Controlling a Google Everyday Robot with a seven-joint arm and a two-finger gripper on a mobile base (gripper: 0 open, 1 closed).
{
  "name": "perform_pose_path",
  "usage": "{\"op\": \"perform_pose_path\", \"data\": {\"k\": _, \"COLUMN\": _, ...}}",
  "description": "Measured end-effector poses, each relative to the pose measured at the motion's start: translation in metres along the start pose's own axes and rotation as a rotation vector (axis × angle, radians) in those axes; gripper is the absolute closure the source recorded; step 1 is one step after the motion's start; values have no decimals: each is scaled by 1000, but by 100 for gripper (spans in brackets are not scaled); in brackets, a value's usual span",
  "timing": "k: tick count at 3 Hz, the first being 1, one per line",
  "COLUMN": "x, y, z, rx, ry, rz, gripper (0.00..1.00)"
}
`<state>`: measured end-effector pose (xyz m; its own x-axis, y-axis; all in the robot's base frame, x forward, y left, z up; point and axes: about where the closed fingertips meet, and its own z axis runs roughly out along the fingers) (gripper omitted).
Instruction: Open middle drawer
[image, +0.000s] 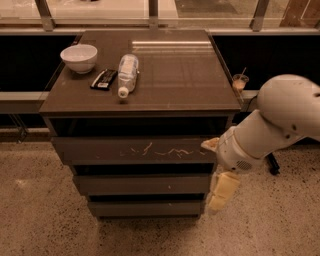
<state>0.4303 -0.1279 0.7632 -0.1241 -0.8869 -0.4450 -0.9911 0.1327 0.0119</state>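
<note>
The dark cabinet (140, 102) has three drawer fronts. The top front (132, 150) carries white scratches. The middle drawer (140, 184) is the plain flat front below it, and it looks shut. A narrower plain front (145, 208) sits at the bottom. My gripper (216, 169) is at the cabinet's right edge, level with the middle drawer's right end. One pale finger (210, 144) is by the top front's right corner. The other finger (223, 191) hangs beside the middle and bottom fronts. The fingers stand apart and hold nothing.
On the cabinet top lie a white bowl (79, 57), a small black object (104, 79) and a clear plastic bottle (127, 74) on its side. A cup with a straw (240, 81) stands on the ledge to the right. My white arm (280, 120) fills the right side. The floor is speckled.
</note>
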Motion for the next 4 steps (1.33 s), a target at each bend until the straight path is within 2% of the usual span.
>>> {"op": "perform_pose_path", "data": {"k": 1, "x": 24, "y": 8, "z": 107, "rx": -39, "ry": -103, "rz": 5, "gripper": 0}}
{"op": "perform_pose_path", "data": {"k": 2, "x": 39, "y": -1, "z": 159, "rx": -45, "ry": -275, "rz": 15, "gripper": 0}}
{"op": "perform_pose_path", "data": {"k": 3, "x": 51, "y": 10, "z": 192, "rx": -104, "ry": -312, "rz": 2, "gripper": 0}}
{"op": "perform_pose_path", "data": {"k": 4, "x": 60, "y": -3, "z": 198, "rx": -109, "ry": -266, "rz": -15, "gripper": 0}}
